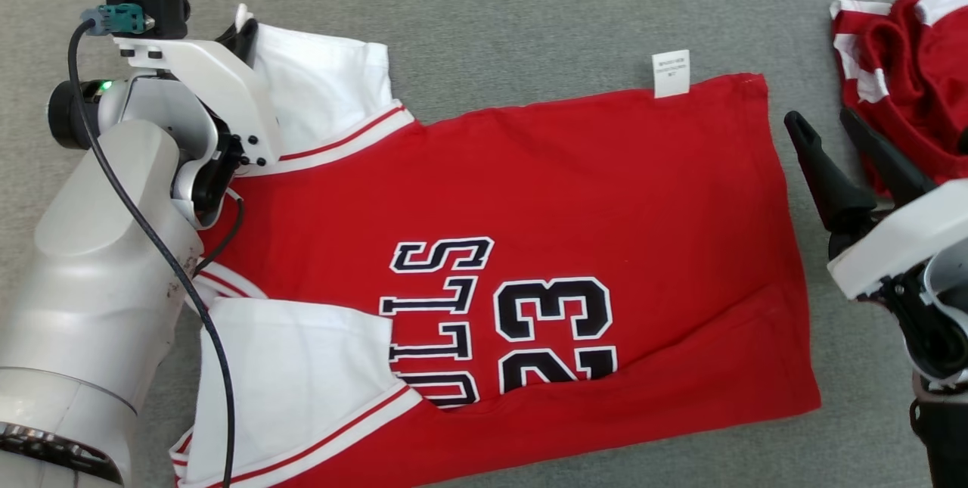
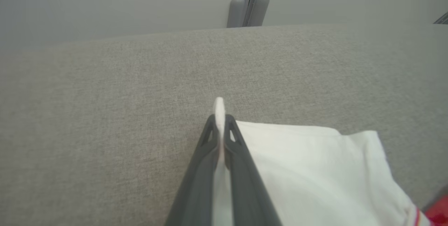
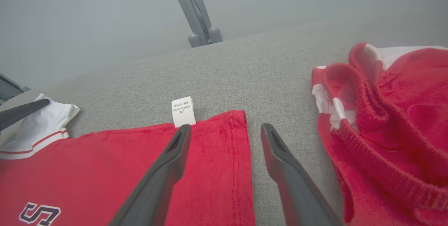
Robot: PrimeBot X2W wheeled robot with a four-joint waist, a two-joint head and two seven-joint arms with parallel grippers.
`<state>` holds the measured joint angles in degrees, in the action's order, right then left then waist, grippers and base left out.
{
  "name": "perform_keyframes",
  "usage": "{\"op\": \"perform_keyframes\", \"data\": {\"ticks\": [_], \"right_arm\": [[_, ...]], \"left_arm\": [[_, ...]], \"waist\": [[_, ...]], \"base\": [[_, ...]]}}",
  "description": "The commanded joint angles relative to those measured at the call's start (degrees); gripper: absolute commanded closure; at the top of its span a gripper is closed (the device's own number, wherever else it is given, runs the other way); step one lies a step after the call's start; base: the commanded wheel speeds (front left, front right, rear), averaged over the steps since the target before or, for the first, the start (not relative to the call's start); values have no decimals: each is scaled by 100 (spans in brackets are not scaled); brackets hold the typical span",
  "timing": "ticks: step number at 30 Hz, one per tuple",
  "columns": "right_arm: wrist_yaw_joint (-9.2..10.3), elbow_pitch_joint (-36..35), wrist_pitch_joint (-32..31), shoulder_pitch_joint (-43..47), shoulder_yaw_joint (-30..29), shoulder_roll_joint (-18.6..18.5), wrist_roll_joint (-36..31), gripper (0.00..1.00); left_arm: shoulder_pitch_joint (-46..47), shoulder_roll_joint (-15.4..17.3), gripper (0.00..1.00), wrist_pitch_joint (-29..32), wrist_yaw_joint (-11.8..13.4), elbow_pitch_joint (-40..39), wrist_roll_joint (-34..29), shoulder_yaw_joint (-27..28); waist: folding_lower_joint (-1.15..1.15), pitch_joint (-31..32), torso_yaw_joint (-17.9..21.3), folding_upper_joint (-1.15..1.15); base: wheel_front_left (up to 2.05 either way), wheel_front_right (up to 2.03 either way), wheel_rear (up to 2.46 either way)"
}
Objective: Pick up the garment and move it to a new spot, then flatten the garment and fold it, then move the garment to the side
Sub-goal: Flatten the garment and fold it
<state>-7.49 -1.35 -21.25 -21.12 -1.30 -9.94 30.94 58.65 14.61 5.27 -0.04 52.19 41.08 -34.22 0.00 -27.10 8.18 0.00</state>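
The garment (image 1: 529, 208), a red jersey with white sleeves and black "23" lettering, lies on the grey fabric surface (image 1: 529, 11) with its near side folded over onto the body. My left gripper (image 1: 243, 19) is at its far left corner, shut on the edge of the upper white sleeve (image 1: 318, 87). In the left wrist view, a thin fold of the white sleeve (image 2: 308, 170) is pinched between the two fingers of that gripper (image 2: 219, 121). My right gripper (image 1: 823, 121) stands open just right of the hem. In the right wrist view, the right gripper (image 3: 226, 129) straddles the red hem corner (image 3: 210, 170), holding nothing.
A second crumpled red and white garment (image 1: 915, 79) lies at the far right, close to my right gripper; it also shows as a red heap (image 3: 392, 121). A white care label (image 1: 671, 73) sticks out from the jersey's far edge. Grey posts (image 3: 196, 19) stand beyond the surface.
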Motion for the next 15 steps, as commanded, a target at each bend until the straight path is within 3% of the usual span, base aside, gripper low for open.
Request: {"op": "perform_keyframes", "data": {"ticks": [1, 7, 15], "right_arm": [[-1, 136, -82, -161, 9, -78, -62, 0], [-1, 928, -349, -781, 46, -324, -203, 0], [-1, 2047, -546, -1484, 303, -468, -290, 0]], "left_arm": [[-63, 3, 100, -58, -48, -51, 34, 9], [-148, -45, 100, -205, -127, -337, 108, 21], [-251, -56, 100, -199, -47, -669, 143, -8]], "waist": [[0, 34, -120, 0], [0, 18, -378, 0], [0, -102, -523, 0]], "base": [[0, 0, 0], [0, 0, 0], [0, 0, 0]]}}
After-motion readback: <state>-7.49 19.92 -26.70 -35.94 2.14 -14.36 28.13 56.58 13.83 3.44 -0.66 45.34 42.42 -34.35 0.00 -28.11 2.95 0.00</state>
